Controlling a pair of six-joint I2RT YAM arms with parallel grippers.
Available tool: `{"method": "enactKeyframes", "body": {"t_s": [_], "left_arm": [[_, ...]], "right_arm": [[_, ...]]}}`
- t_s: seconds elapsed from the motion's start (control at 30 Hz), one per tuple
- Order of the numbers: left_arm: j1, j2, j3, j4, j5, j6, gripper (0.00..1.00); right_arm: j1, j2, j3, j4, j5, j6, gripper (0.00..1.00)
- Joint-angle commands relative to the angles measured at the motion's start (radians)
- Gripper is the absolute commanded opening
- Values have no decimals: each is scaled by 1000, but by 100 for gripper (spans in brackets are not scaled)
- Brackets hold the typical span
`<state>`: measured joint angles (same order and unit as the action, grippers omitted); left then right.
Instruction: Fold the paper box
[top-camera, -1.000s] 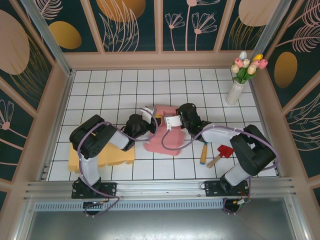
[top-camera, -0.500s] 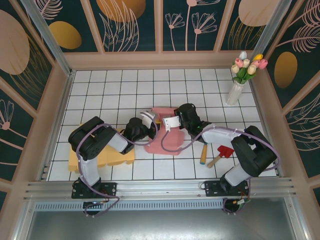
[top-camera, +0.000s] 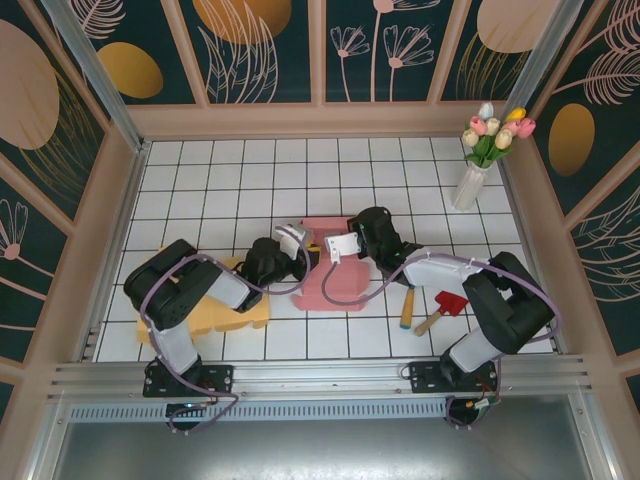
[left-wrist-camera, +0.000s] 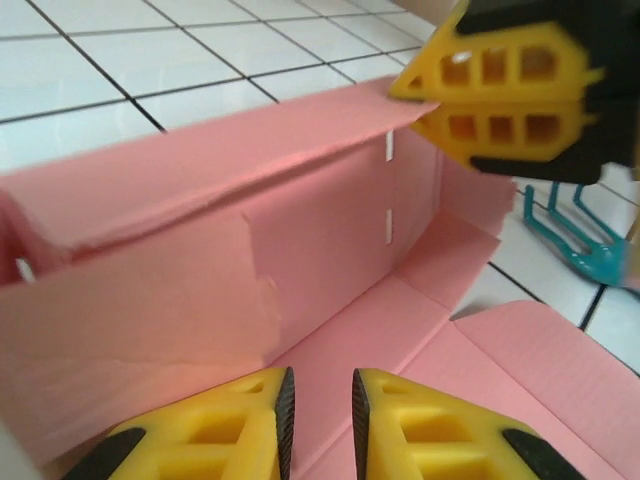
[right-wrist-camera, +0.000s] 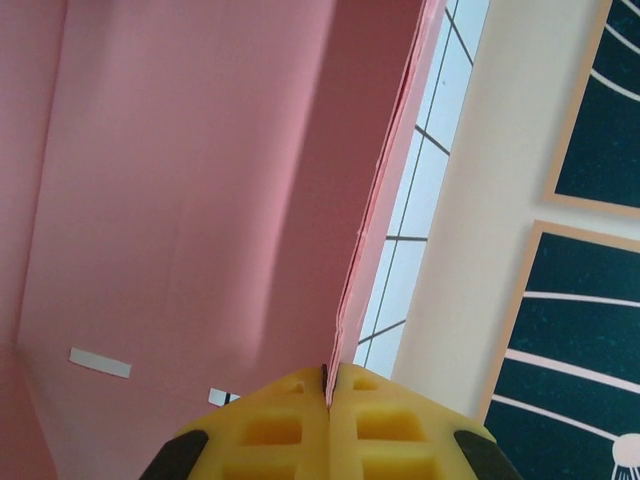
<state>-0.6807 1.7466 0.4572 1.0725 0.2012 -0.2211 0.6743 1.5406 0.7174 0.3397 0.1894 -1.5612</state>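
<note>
1. far tiles (top-camera: 300, 180) behind the box (top-camera: 338, 280) lie bare — wide room.
2. right of the box, tools (top-camera: 408, 305) lie near; a vase (top-camera: 468, 187) stands in the far right corner.
3. left, a yellow pad (top-camera: 225, 315) lies near it.

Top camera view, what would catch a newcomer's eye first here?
The pink paper box, half-folded mid-table between both arms. The right claw is clamped on its raised wall's edge, while the left claw hovers slightly parted over its floor. A vase of tulips brightens the far right corner.
</note>
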Motion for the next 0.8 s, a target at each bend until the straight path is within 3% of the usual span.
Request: {"method": "enactKeyframes", "body": {"t_s": [0.0,0.23,0.53,0.77], "left_arm": [[2,-106,-39,10,-2,3,26],[15,-223,-106,-39,-34,9,22],[131,-305,-214,45,42,-76,21],[153,-184,-176,90,117,-95,20]], "right_arm": [[16,-1,-15,-80,-50,4,0],[18,-14,-17,-94,-45,2,0],[19,-12,-18,-96,-44,-8,0],[22,-7,-22,-92,-36,-16,0]]}}
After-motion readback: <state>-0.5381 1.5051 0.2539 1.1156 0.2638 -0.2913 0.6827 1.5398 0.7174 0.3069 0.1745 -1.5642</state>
